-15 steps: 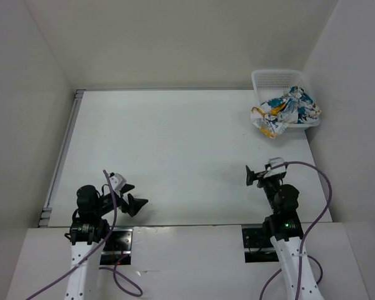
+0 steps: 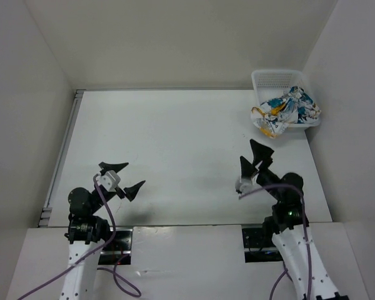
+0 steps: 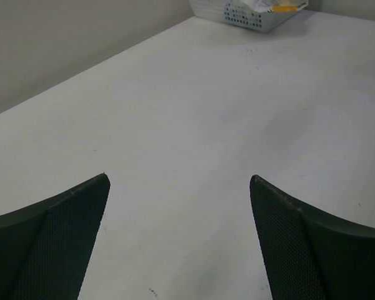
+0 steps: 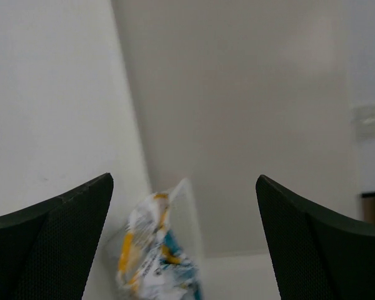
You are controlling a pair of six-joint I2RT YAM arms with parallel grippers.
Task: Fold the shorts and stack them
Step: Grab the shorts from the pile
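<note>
Crumpled white, teal-and-orange printed cloth shorts [image 2: 286,111] fill the white plastic mesh basket [image 2: 272,76], far right. Left pincer [image 2: 126,178] and right pincer [image 2: 250,156] gape empty (the right is nearer). It should pinch the overhanging fold, not the mesh.

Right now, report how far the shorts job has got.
Done: nothing; the shorts lie crumpled in the basket at the far right corner of the table. In hand: nothing; left gripper and right gripper are open and empty, the right pointing toward the basket. To do: fetch, fold, stack.
</note>
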